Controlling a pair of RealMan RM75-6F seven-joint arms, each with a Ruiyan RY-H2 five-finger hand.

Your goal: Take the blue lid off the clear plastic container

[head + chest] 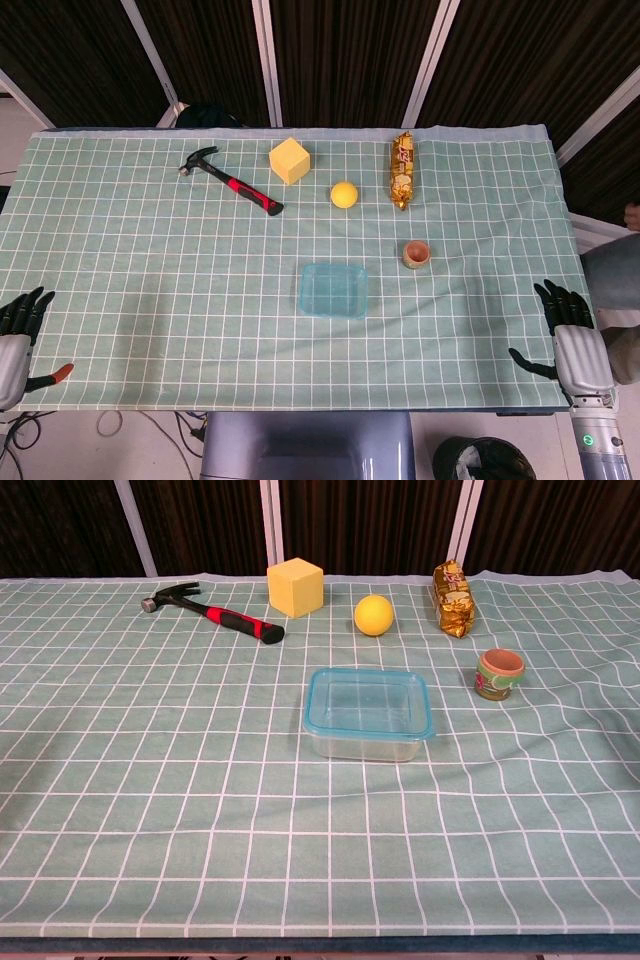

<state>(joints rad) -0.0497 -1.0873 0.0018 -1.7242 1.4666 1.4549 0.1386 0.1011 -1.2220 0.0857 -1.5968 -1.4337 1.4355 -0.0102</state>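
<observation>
A clear plastic container [333, 291] [368, 718] sits near the middle of the table, with its blue lid [369, 703] on top. My left hand [20, 338] hovers at the table's near left edge, fingers apart and holding nothing. At the near right edge hovers my right hand [570, 335], also with spread fingers and empty. Both hands are far from the container and appear only in the head view.
Behind the container lie a hammer [214, 613], a yellow block [295, 586], a yellow ball [373, 615] and a gold snack packet [453, 599]. A small cup stands right of the container. A green checked cloth [150, 780] covers the table.
</observation>
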